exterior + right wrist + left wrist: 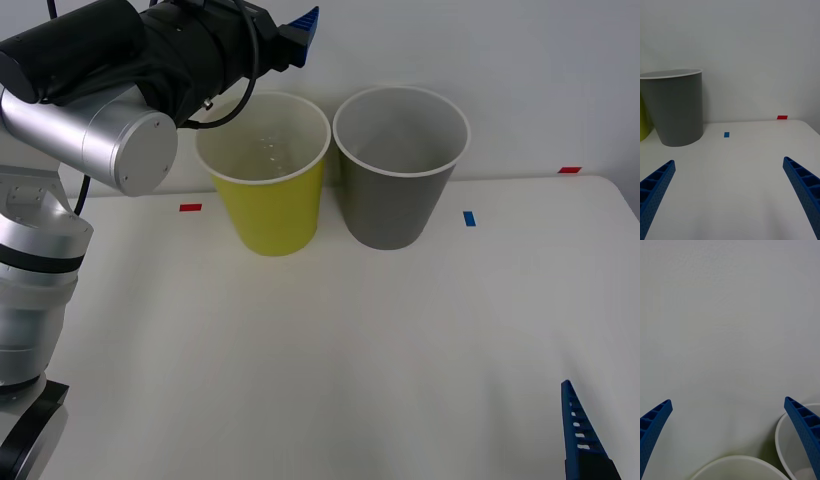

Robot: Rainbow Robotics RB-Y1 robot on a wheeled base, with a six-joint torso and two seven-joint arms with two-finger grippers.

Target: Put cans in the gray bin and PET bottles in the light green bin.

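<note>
The PET bottle [268,150] lies inside the light green bin [272,210], faintly visible against its white interior at upper centre of the front view. Just beside it the gray bin [395,200] appears to hold nothing. The left gripper [300,25] hovers above the green bin's rim, fingers spread and holding nothing; a careless retreat could clip the rim and tip it. The right gripper [730,195] waits open over the desk [330,340], lower right.

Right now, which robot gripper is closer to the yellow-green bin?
Left. The left gripper hovers open just above the light green bin, near its rim. The right gripper sits low over the table's near right corner.
</note>
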